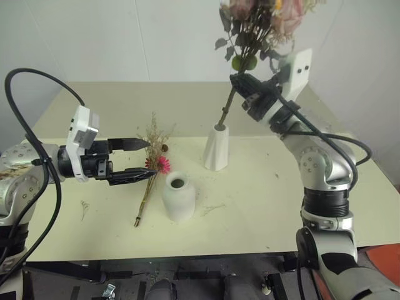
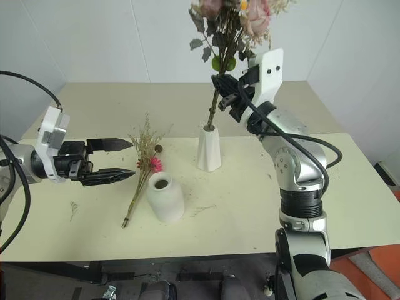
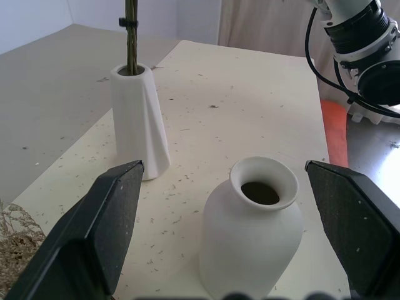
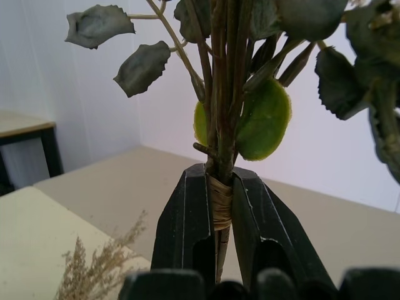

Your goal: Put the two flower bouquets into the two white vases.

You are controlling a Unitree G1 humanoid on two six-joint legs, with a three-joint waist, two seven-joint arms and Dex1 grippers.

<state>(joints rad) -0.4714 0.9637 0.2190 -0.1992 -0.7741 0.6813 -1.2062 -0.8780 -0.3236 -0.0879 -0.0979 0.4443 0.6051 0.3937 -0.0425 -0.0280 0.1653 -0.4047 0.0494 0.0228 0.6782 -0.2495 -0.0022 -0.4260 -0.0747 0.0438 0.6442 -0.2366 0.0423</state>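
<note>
left gripper (image 1: 139,159): jaws wide apart, level, empty, just beside squat vase (image 1: 179,196)
right gripper (image 1: 242,87): raised above tall cone vase, clamped on rose bouquet (image 1: 250,31) stems

Both vases, the tall cone vase (image 3: 139,119) and squat bottle vase (image 3: 251,236), look like matte white ceramic, pretty smooth. Gripper fingers (image 3: 111,219) are matte black plastic, and the table (image 1: 262,206) is a dull cream laminate.

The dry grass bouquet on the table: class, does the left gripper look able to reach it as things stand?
Probably yes. The left gripper is open and hovers right beside the dry grass bouquet, with nothing between them.
</note>
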